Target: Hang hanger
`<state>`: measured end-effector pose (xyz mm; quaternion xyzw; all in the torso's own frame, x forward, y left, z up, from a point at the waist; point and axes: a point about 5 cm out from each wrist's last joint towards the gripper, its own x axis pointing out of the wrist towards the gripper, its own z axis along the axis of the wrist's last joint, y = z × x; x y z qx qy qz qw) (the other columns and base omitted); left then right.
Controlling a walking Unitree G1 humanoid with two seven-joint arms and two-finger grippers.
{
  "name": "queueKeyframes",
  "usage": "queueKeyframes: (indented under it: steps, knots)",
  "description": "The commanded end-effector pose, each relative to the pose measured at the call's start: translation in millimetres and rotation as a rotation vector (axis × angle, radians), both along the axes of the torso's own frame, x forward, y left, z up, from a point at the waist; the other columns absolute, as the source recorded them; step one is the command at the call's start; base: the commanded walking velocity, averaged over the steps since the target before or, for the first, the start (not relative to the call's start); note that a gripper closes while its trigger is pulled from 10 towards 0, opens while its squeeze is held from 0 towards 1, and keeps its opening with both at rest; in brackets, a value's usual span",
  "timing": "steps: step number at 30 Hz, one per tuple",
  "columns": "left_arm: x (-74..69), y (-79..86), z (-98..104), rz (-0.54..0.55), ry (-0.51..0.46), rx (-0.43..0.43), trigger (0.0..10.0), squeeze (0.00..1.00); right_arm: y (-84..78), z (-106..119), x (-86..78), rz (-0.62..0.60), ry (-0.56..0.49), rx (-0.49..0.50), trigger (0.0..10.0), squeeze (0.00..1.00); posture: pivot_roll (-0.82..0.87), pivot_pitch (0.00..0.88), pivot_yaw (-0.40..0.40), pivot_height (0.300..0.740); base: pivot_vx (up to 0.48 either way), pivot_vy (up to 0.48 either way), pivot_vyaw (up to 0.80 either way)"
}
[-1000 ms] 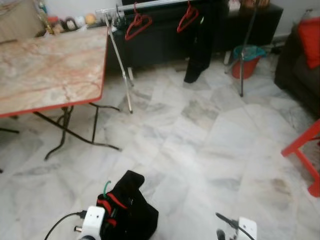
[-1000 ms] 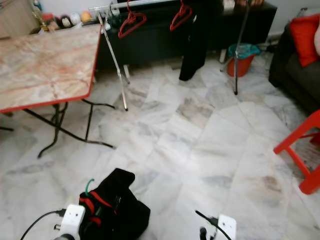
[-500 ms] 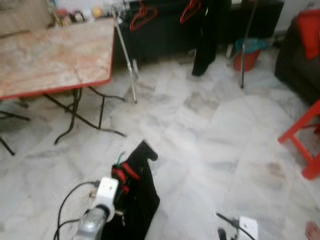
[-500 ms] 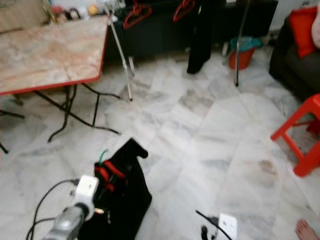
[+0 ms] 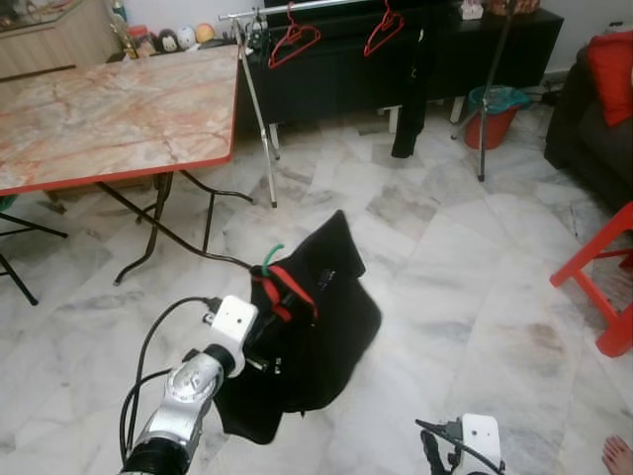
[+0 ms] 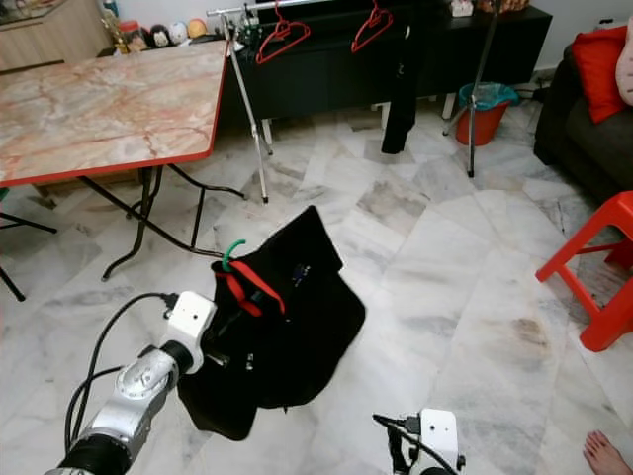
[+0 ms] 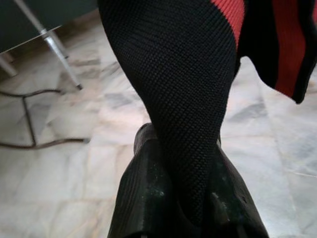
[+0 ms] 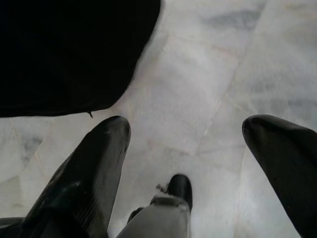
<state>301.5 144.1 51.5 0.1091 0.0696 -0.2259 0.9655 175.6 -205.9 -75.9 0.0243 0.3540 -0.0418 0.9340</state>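
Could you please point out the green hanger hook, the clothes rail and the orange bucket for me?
green hanger hook (image 6: 234, 250): right eye view, on the curved top of the hook.
clothes rail (image 5: 297, 7): left eye view, on the horizontal silver bar.
orange bucket (image 6: 479, 123): right eye view, on its front wall.

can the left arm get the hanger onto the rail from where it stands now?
Probably not yet. The left tool holds the black garment on its hanger over open floor, and the rail stands far across the room, past the table. Path looks free.
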Motion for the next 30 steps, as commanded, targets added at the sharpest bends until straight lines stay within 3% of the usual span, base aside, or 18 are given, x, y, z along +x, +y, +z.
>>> queueKeyframes:
  steps: [1,3,4,5,6,7,9,10,11,12,13,20,30]
  knots:
    - [3.4,1.1,12.5,-0.032,-0.028,-0.002,10.0,0.0,5.8,1.1,1.5,0.065,-0.02,0.007,10.0,0.0,-0.18,0.006,0.099,0.74,0.0,0.0,0.0]
    - [4.3,-1.7,19.0,-0.06,-0.036,-0.01,10.0,0.0,7.3,2.5,3.0,0.104,-0.035,0.009,10.0,0.0,-0.18,0.007,0.095,0.74,0.0,0.0,0.0]
    - [4.5,-3.1,22.0,-0.074,-0.04,-0.011,10.0,0.0,7.9,3.3,3.9,0.128,-0.043,0.001,10.0,0.06,-0.18,0.007,0.095,0.74,0.0,0.0,0.0]
    - [4.6,-4.6,24.8,-0.089,-0.042,-0.015,10.0,0.0,8.4,4.1,4.8,0.151,-0.049,-0.007,10.0,0.7,-0.18,0.007,0.094,0.74,0.0,0.0,0.0]
    - [4.6,-4.6,24.8,-0.089,-0.042,-0.015,10.0,0.0,8.4,4.1,4.8,0.151,-0.049,-0.007,10.0,0.7,-0.18,0.007,0.094,0.74,0.0,0.0,0.0]
    - [4.3,-6.6,27.7,-0.111,-0.041,-0.016,10.0,0.0,8.9,5.1,5.8,0.174,-0.057,-0.017,10.0,1.0,-0.18,0.01,0.093,0.74,0.0,0.0,0.0]
    - [2.9,-10.5,31.4,-0.157,-0.03,-0.017,10.0,0.0,9.2,9.9,12.1,0.217,-0.096,-0.035,10.0,1.0,-0.18,0.012,0.092,0.74,0.0,0.0,0.0]
    - [1.5,-13.3,33.5,-0.193,-0.018,-0.012,10.0,0.0,5.9,42.4,52.9,0.264,-0.286,-0.06,10.0,1.0,-0.19,0.02,0.09,0.74,0.0,0.0,0.0]
    - [-2.2,-18.2,36.2,-0.262,0.007,0.001,10.0,0.0,7.1,104.6,100.1,0.347,-0.563,-0.1,10.0,1.0,-0.19,0.026,0.088,0.74,0.0,0.0,0.0]
    - [-2.2,-18.2,36.2,-0.262,0.007,0.001,10.0,0.0,7.1,104.6,100.1,0.347,-0.563,-0.1,10.0,1.0,-0.19,0.026,0.088,0.74,0.0,0.0,0.0]
    - [-4.1,-19.5,37.7,-0.282,0.02,0.005,10.0,0.0,8.9,121.4,107.2,0.375,-0.629,-0.107,10.0,1.0,-0.19,0.026,0.088,0.74,0.0,0.0,0.0]
    - [-5.4,-24.2,46.3,-0.312,0.071,0.019,10.0,0.0,12.4,148.0,109.9,0.47,-0.736,-0.142,10.0,1.0,-0.18,0.036,0.088,0.74,0.0,0.0,0.0]
    - [-11.8,-23.0,48.9,-0.318,0.119,0.028,10.0,0.0,16.1,141.7,81.1,0.676,-0.575,-0.098,10.0,1.0,-0.19,0.04,0.089,0.74,0.0,0.0,0.0]
